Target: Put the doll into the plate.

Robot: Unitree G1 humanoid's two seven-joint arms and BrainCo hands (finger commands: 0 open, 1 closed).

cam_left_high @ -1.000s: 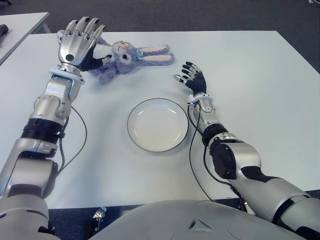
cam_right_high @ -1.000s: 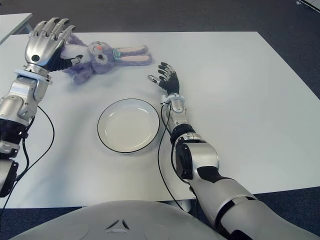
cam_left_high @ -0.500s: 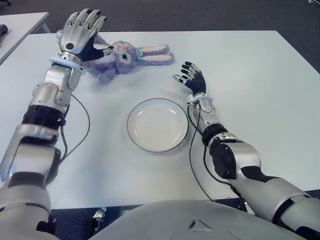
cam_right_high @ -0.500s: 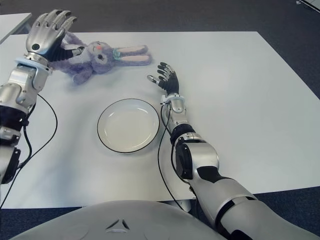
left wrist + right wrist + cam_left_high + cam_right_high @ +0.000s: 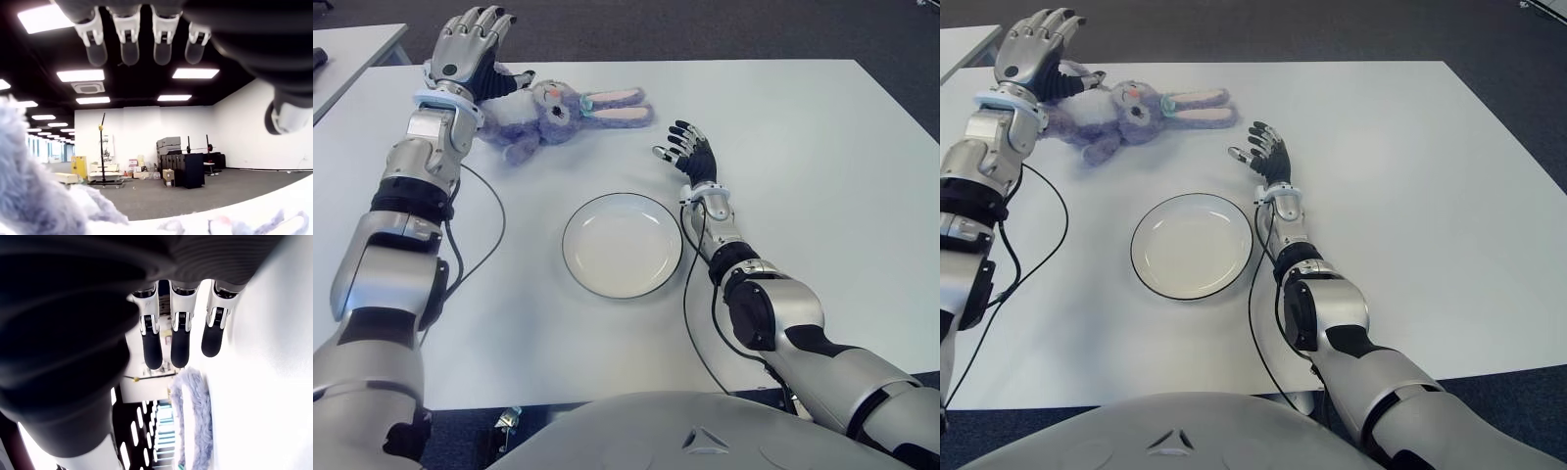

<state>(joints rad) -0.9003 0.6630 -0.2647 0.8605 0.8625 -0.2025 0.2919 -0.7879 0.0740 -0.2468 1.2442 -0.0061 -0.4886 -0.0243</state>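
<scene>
A purple plush rabbit doll (image 5: 543,113) lies on its side at the far left of the white table (image 5: 803,176), its long pink-lined ears pointing right. My left hand (image 5: 470,54) is at the doll's left end, over its body, fingers spread and pointing away; in the left wrist view purple fur (image 5: 34,196) shows close under the hand and nothing is between the fingers. A white plate (image 5: 622,244) with a dark rim sits empty in the middle of the table. My right hand (image 5: 688,149) shows to the right of the doll's ears, beyond the plate's right rim, fingers relaxed and holding nothing.
A second white table (image 5: 352,49) stands off the far left corner with a gap between. Dark carpet (image 5: 705,29) lies beyond the far edge. A black cable (image 5: 475,245) hangs from my left forearm over the tabletop.
My left hand has moved farther away and slightly up, and its forearm has stretched out. The doll, the plate and the right hand stay where they were.
</scene>
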